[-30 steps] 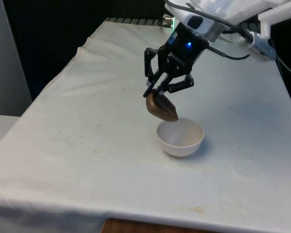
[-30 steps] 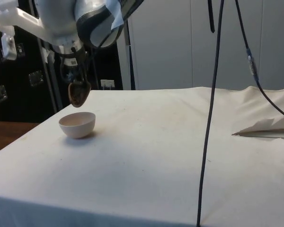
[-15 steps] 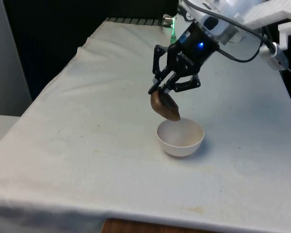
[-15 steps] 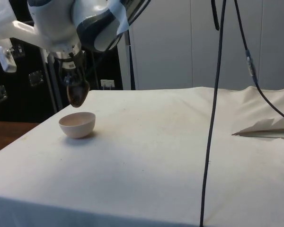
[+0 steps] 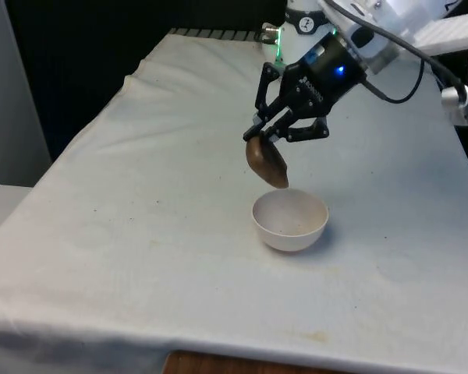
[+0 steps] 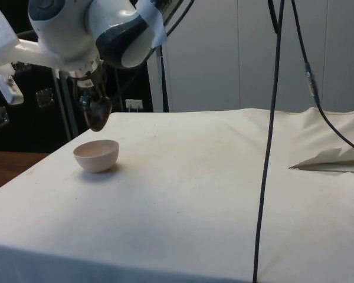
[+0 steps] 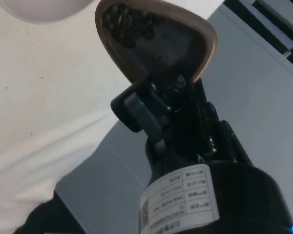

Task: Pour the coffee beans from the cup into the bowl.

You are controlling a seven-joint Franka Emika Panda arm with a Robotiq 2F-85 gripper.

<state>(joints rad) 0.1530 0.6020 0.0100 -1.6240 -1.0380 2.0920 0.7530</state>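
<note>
Above bowl (image 5: 290, 220), at roughly its 10 o'clock edge in front view: gripper (image 5: 264, 137) pinching rim of brown cup (image 5: 267, 164), fingers clamped on cup wall, cup tilted steeply w/ mouth pointing down toward bowl. Hanging clear of bowl, not touching, w/ visible gap under cup lip. Side view: cup (image 6: 97, 115) sitting over far side of bowl (image 6: 96, 155), gripper (image 6: 89, 101) directly above.

Wrist view: coffee beans (image 7: 126, 23) bunched at low end of cup (image 7: 156, 41), close to lip but inside; gripper (image 7: 154, 100) gripping at opposite rim. Bowl (image 7: 41, 9) edge peeking beyond cup lip. Front view showing pale bowl interior w/ a few dark specks at most; can't tell if any are beans. Judging pour as barely begun.

Risks from here:
- Cup lip sitting near bowl rim rather than over centre, so beans likely spilling onto white cloth (image 5: 140, 195) at bowl's 10 o'clock side if tilt increases w/o shifting toward centre.
- Drop height looking generous; beans probably bouncing off hard bowl and out over rim.
- Grip on thin rim only, so cup possibly pivoting or slipping between fingers during rotation, dumping all beans at once.
- Lowering to fix height: risking cup knocking bowl, sliding it on cloth.
</note>
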